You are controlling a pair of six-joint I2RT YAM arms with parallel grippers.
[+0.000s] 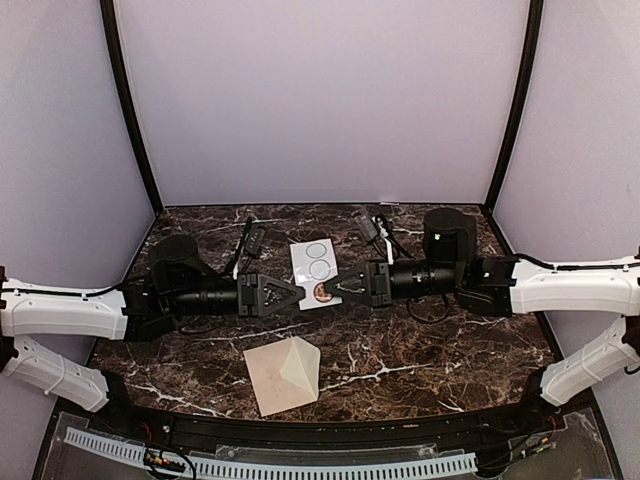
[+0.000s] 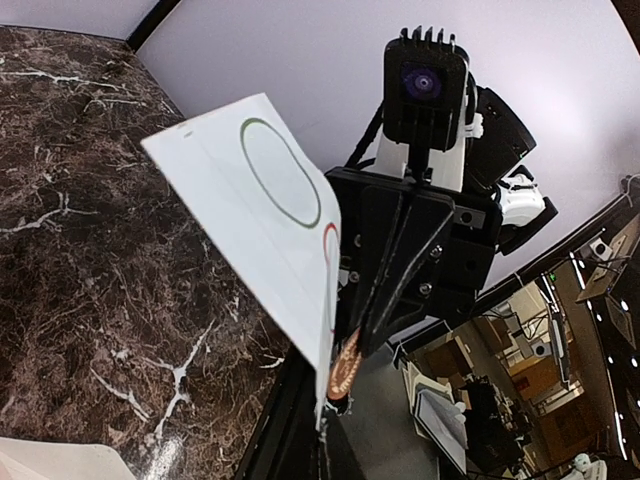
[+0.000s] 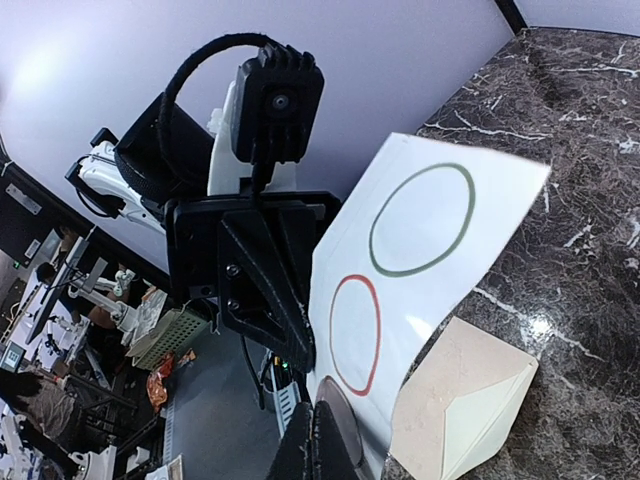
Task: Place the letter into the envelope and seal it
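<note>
You have both arms meeting tip to tip over the table (image 1: 450, 350). Your right gripper (image 1: 330, 288) is clenched on the seal and your left gripper on the left edge of the card (image 1: 314, 262), which stands on edge between them. The envelope (image 1: 272, 380) lies flat below them, toward the bases. No letter shows apart from it, so it is probably inside. You seem to be freeing the brown seal (image 1: 322, 291) at the tips. Next you need a clean peel, then a carry down onto the envelope.

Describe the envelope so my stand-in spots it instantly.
On the dark marble table, look to the middle of the near edge. The envelope lies there: pinkish-tan with a pointed flap, unlike the white card printed with circles beyond it.
</note>
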